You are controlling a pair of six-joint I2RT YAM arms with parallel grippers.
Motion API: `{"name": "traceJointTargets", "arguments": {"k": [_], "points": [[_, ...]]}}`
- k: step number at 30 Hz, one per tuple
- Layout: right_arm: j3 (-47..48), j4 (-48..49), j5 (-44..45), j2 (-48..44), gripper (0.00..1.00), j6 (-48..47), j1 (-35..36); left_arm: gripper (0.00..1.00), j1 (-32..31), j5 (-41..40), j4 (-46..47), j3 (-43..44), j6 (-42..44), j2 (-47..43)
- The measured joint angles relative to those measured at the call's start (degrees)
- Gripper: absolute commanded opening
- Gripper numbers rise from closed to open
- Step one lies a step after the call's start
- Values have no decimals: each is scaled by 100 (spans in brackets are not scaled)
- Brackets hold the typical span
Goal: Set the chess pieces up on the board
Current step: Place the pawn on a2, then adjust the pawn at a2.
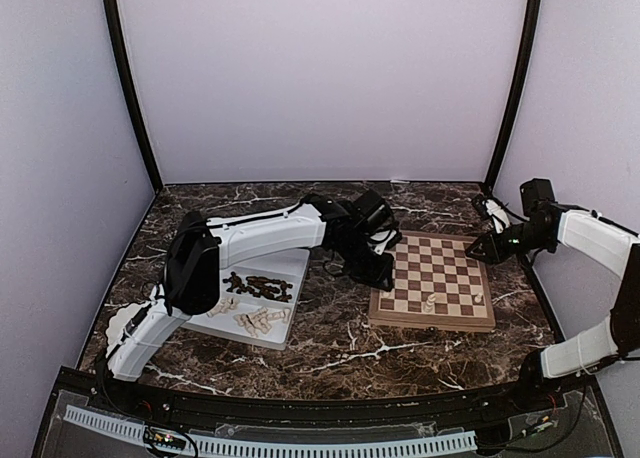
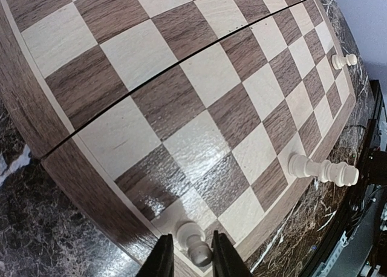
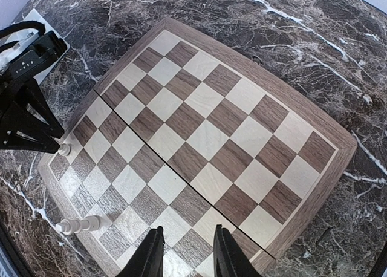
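Observation:
The board [image 1: 445, 268] lies right of centre on the marble. My left gripper [image 2: 191, 256] hangs over the board's near-left corner. Its fingers stand slightly open on either side of a pale cream pawn [image 2: 192, 242], with a gap showing at the left finger. The pawn stands on the left edge, one square in from the corner. Two more pale pieces, one tall [image 2: 320, 170] and one small [image 2: 343, 60], sit on the board, the tall one in the front edge row and the small one in the pawn's row. My right gripper [image 3: 186, 253] hovers open and empty above the board's [image 3: 205, 138] far right side. Dark pieces [image 1: 258, 286] and pale pieces [image 1: 255, 321] lie on the tray.
A white rectangular tray [image 1: 285, 268] sits left of the board, partly under my left arm. A white scalloped bowl [image 1: 122, 323] shows at the far left behind that arm. Dark marble tabletop [image 1: 330, 353] runs between the tray and the board.

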Motion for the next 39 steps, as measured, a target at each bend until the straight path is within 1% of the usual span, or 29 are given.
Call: {"name": "traceJointTargets", "arguments": {"k": [4, 8, 15, 18, 20, 22, 25, 28, 30, 34, 36, 39], "points": [[-9, 0, -15, 0, 30, 0, 0, 28, 2, 7, 0, 17, -35, 2], [-9, 0, -15, 0, 30, 0, 0, 32, 2, 20, 7, 81, -44, 9], [-37, 2, -15, 0, 30, -2, 0, 33, -4, 2, -15, 107, 33, 9], [-50, 2, -13, 0, 30, -7, 0, 33, -33, -249, -122, 63, 232, -48], [-55, 2, -13, 0, 30, -11, 0, 33, -57, -498, -212, -122, 378, -227], [-55, 2, -15, 0, 30, -15, 0, 34, -74, -778, -297, -525, 516, -584], [-57, 2, -26, 0, 30, -26, 0, 36, -83, -1272, -470, -1311, 662, -1353], [-63, 7, -57, 0, 30, -39, 0, 38, -83, -1792, -487, -2365, 693, -2350], [-72, 15, -90, 0, 28, -61, 0, 38, -81, -2079, -448, -3099, 688, -3014], [-57, -103, -221, -13, 25, -302, 107, 36, 50, -2358, -363, -4210, 431, -3816], [-20, -232, -83, -68, 25, -472, 470, 35, 201, -2435, -358, -4697, 186, -4024], [177, -450, 160, -164, 25, -706, 1355, 36, 656, -2468, -382, -5466, -199, -4306]]}}
